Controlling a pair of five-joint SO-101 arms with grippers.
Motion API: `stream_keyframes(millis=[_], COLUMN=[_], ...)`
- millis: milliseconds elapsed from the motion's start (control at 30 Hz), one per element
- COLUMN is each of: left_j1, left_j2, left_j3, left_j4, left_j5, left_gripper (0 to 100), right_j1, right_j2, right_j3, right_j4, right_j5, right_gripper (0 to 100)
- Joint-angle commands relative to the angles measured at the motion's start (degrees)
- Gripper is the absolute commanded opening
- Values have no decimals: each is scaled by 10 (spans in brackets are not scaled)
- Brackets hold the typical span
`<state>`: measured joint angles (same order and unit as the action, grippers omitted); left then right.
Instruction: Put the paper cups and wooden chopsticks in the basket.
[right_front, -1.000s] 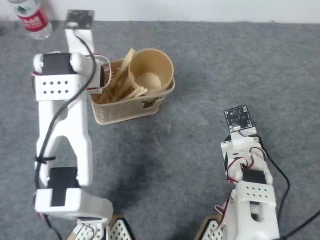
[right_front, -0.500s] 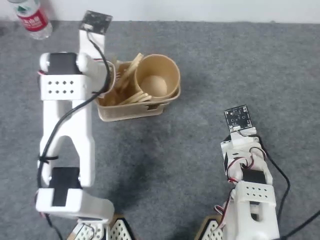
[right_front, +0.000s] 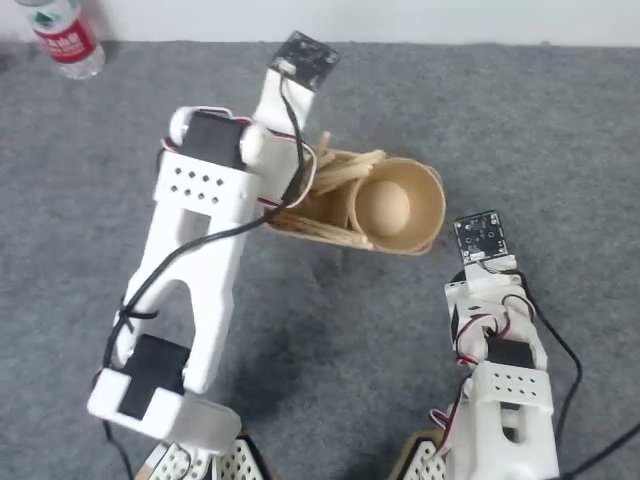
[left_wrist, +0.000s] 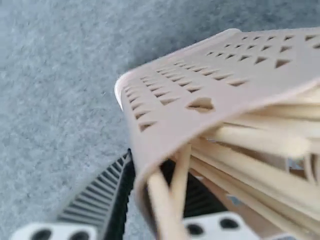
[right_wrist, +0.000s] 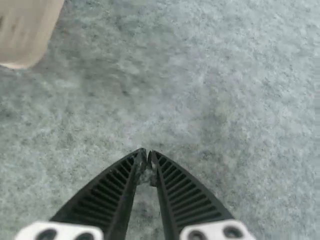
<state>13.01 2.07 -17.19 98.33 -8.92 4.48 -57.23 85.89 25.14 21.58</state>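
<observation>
Left claw (left_wrist: 149, 181) clamped on basket (right_front: 318, 232) wall, upper centre; basket tipped sideways, opening right. Chopsticks (right_front: 342, 168) inside, long axis left-right, tips right. Paper cup (right_front: 396, 206) inside, mouth facing lower right. Right claw (right_wrist: 147, 163) together over worktop (right_front: 560, 120), lower right.

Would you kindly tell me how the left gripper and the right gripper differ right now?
The left gripper is clamped on the basket wall; the right gripper is shut on nothing. The left gripper holds the basket tilted, while the right gripper hangs over bare carpet. Both have black ribbed fingers.
</observation>
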Motion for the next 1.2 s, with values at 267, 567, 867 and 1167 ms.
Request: stream_keyframes(millis=[267, 567, 867, 1167], left_j1=[25, -55, -99, -118], left_j2=[-2, 162, 174, 160], left_j3=[-16, -48, -160, -263], left_j4=[19, 5, 23, 14], left_j5=[69, 129, 127, 110], left_gripper=[9, 51, 190, 192], right_j1=[17, 44, 50, -36], right_j2=[-14, -14, -14, 14], right_j3=[-35, -133, -215, -634], right_j4=[15, 111, 116, 415], right_j5=[-57, -64, -118, -118], right_gripper=[14, 13, 12, 55])
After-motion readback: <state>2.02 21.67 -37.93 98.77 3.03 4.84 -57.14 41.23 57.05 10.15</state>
